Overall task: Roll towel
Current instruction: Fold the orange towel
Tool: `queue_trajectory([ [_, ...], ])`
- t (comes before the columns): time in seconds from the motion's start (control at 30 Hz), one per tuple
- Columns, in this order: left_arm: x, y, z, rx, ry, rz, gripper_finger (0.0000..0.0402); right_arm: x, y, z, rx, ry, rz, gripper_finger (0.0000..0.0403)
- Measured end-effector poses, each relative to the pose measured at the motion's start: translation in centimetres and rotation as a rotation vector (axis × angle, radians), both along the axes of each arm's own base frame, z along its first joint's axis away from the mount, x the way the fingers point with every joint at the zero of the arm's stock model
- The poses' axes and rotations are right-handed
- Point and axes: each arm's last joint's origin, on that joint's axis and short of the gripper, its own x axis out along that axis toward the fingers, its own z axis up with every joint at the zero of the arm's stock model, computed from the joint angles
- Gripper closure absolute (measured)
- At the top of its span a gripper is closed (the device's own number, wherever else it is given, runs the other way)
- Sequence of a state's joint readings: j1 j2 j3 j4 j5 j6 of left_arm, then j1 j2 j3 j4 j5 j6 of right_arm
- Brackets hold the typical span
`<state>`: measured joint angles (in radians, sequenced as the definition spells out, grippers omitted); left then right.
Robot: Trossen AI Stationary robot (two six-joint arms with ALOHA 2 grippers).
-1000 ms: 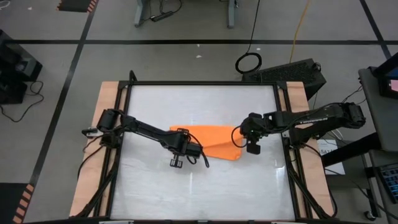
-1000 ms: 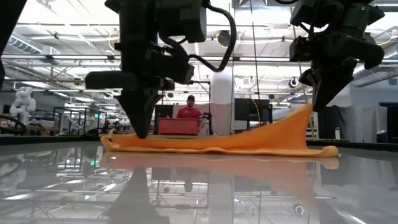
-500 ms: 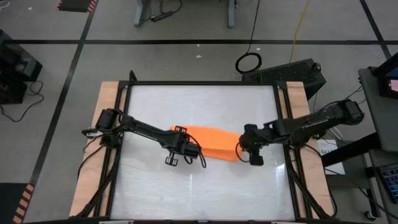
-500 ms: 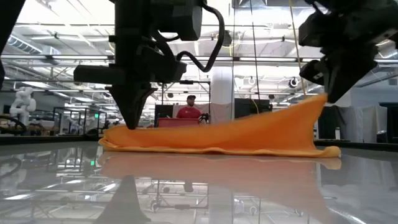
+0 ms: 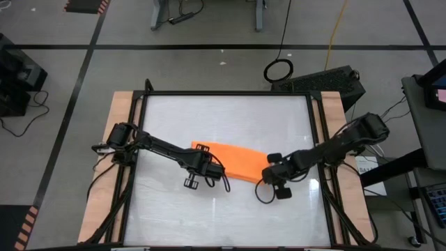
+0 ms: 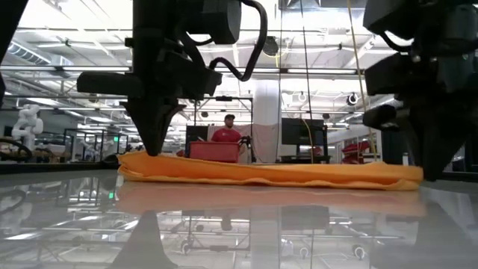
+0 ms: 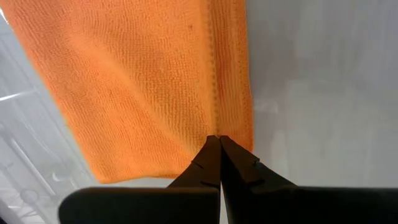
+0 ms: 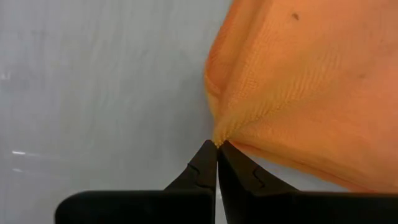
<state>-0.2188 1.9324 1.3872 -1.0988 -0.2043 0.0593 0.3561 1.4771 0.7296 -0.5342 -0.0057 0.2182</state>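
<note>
**Both claws pinch the towel's near corners**

Two claws, left (image 5: pixel 197 166) and right (image 5: pixel 269 169), are closed on the orange towel (image 5: pixel 233 159), folded flat mid-table (image 5: pixel 223 115). The folding step looks in hand; next, both should let go, then start rolling from one end.

Glossy white rectangular tabletop (image 5: pixel 209 118), framed by a thin black rail, light wooden strips along left and right edges. Surface is reflective: in the low view it mirrors the ceiling lights and what sits on it.

Lying directly on it: one small bright-orange soft cloth towel (image 5: pixel 233 160), near the table's middle, slightly toward the right side. Folded flat into a long narrow band, running at a slight slant. In the low view the towel (image 6: pixel 261 172) shows as a low, layered strip flush with the tabletop (image 6: pixel 239 232), its orange reflection just beneath.
</note>
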Motion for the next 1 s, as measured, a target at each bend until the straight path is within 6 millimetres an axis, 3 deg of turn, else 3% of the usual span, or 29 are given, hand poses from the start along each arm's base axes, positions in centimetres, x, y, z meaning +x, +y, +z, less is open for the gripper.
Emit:
queue_trajectory([
  [0.2,0.0,0.0,-0.2,-0.017,0.005,-0.001,0.0401,0.3,1.0,-0.5,0.012,-0.026,0.028,0.0403],
  [0.63,-1.2,0.2,0.0,0.060,0.113,-0.011,0.0401,0.5,1.0,-0.1,0.020,-0.064,0.022,0.0403],
  [1.0,-0.4,0.0,-0.9,0.004,0.086,-0.060,0.0401,0.6,1.2,0.0,0.055,-0.075,0.031,0.0403],
])
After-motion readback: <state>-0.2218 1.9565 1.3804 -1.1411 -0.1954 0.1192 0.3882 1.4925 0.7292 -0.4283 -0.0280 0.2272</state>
